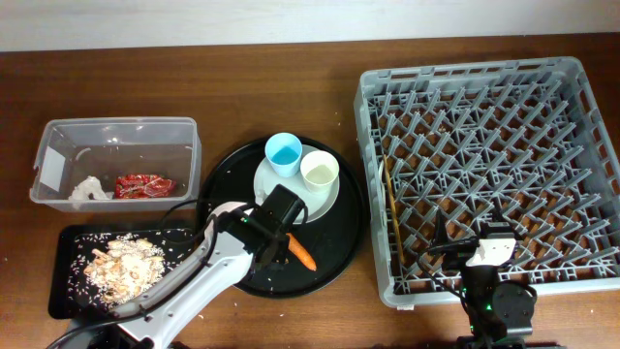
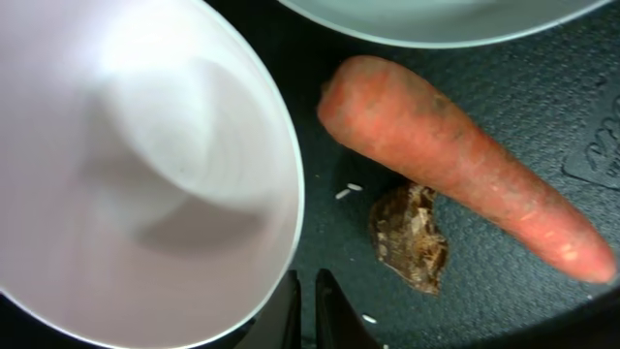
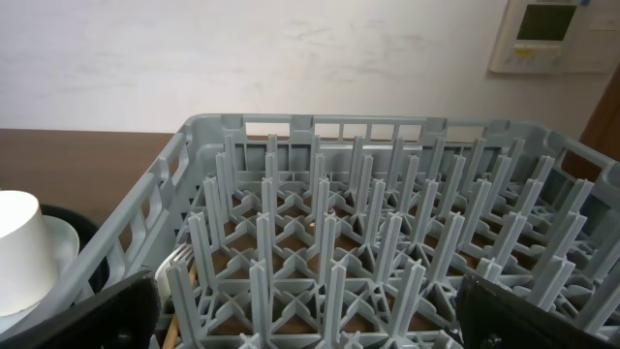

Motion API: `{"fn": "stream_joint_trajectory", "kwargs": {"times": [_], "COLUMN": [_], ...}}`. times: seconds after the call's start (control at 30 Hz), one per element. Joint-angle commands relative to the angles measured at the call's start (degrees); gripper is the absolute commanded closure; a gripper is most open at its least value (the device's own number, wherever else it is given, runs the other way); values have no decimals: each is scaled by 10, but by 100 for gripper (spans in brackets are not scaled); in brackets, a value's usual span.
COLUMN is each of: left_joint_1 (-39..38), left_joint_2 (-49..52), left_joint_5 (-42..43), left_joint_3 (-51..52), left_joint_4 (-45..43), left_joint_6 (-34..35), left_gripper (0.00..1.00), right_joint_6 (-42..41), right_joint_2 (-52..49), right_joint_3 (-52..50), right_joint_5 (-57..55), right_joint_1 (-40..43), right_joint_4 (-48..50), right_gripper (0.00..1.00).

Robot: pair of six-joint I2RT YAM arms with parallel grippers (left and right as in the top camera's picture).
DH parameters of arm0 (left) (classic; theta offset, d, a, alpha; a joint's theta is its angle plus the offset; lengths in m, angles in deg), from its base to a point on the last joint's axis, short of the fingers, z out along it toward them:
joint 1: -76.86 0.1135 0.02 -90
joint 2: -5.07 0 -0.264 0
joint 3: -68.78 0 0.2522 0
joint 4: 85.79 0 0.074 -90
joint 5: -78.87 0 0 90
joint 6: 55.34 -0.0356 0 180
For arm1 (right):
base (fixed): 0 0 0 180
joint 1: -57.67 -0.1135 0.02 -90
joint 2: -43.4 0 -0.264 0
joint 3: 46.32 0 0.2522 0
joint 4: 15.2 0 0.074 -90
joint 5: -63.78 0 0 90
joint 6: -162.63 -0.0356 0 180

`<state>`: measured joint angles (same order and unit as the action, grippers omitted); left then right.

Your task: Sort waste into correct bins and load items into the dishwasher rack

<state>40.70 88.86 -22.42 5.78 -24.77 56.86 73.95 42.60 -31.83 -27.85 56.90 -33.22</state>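
Observation:
My left gripper is shut and empty, low over the round black tray. Its tips sit right beside the rim of the small white bowl, left of the brown scrap and the orange carrot. From overhead, the left gripper is just left of the carrot, and the arm hides the bowl. The pale plate carries the blue cup and the cream cup. My right gripper is open and empty over the front edge of the grey rack.
The clear tub holds the white napkin and the red wrapper. The flat black tray holds rice leftovers. Wooden chopsticks lie along the rack's left side.

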Motion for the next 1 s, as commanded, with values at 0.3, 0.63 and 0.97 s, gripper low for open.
{"fn": "stream_joint_trajectory", "kwargs": {"times": [0.3, 0.63, 0.97], "left_joint_1": [-1, -63, -84], "left_joint_2": [-24, -22, 38], "left_joint_5": [-88, 124, 73], "left_joint_3": [-71, -112, -41], "left_joint_4": [68, 117, 37], "left_joint_6": [5, 59, 147], "left_gripper": [93, 59, 54], "right_joint_6": [-3, -3, -3], "right_joint_2": [4, 4, 4], "right_joint_3": [-4, -4, -4], "right_joint_5": [-5, -5, -5], "right_joint_1": [4, 4, 4], "right_joint_4": [-2, -2, -2], "right_gripper": [1, 1, 1]}}
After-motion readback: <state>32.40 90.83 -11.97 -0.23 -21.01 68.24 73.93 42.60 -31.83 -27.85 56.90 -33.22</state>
